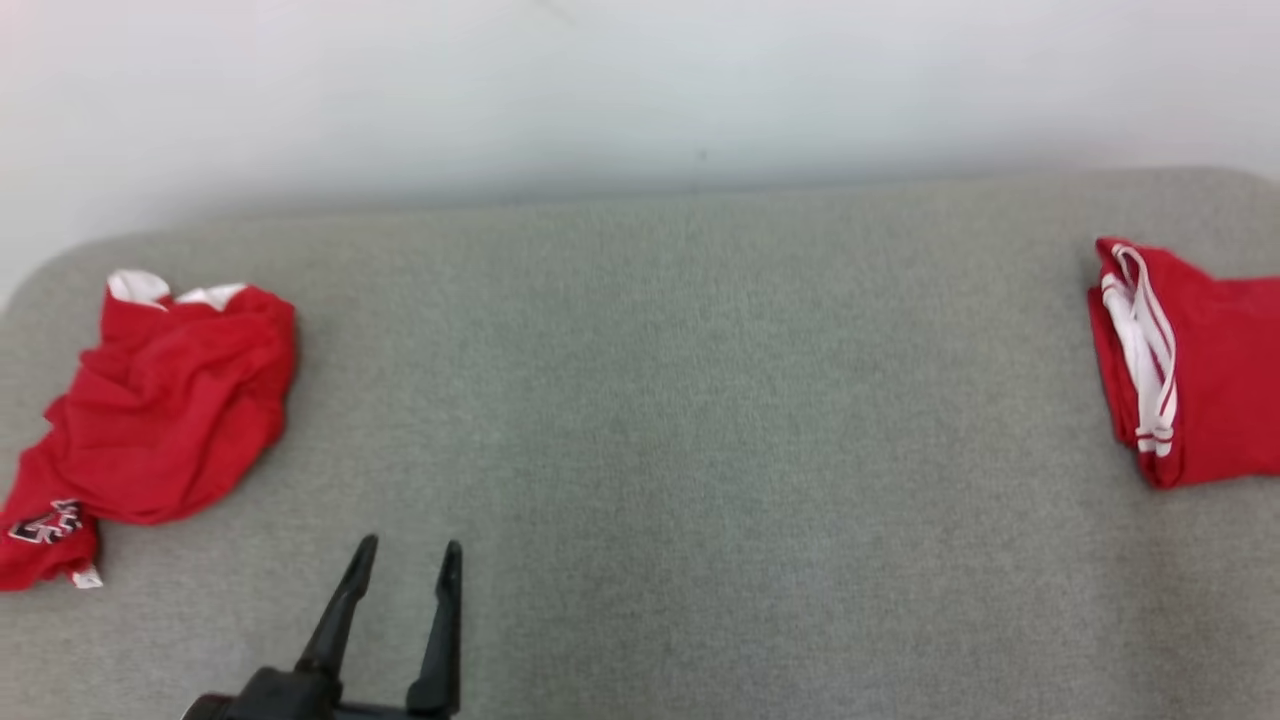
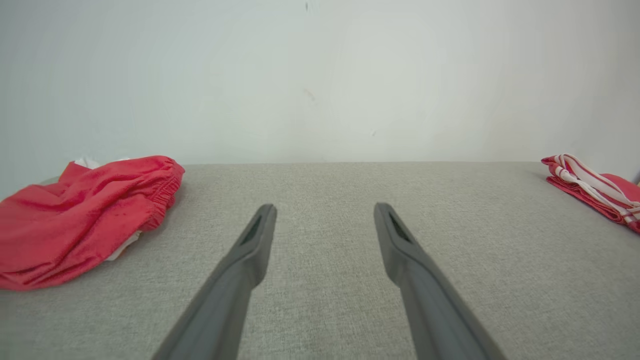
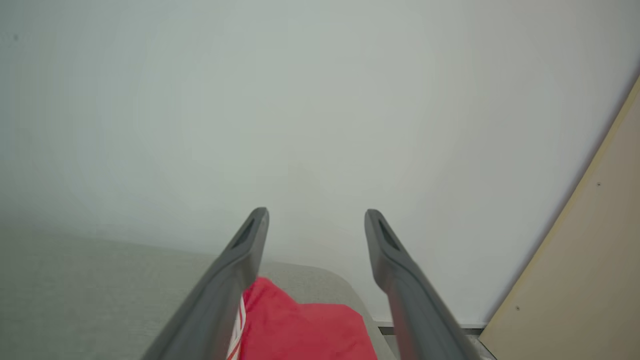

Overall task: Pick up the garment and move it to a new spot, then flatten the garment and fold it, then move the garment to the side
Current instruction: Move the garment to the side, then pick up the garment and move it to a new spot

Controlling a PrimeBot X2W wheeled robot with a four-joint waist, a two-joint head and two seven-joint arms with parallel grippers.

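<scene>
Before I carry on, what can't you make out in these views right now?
- Folded red garment: head view's right edge cuts off its right part; in the right wrist view a finger of the open right gripper covers its striped edge.
- Crumpled red garment: head view's left edge clips it; its print is too small to read.
- Open left gripper: its base is cut by the head view's bottom edge.

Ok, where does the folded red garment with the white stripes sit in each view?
Head view: the folded red garment is at the right edge, about halfway down.
Left wrist view: the garment is at the far right, just below the wall line.
Right wrist view: the garment is at the bottom middle.
Shared landmark: the grey surface it lies on, with the pale wall behind.
</scene>
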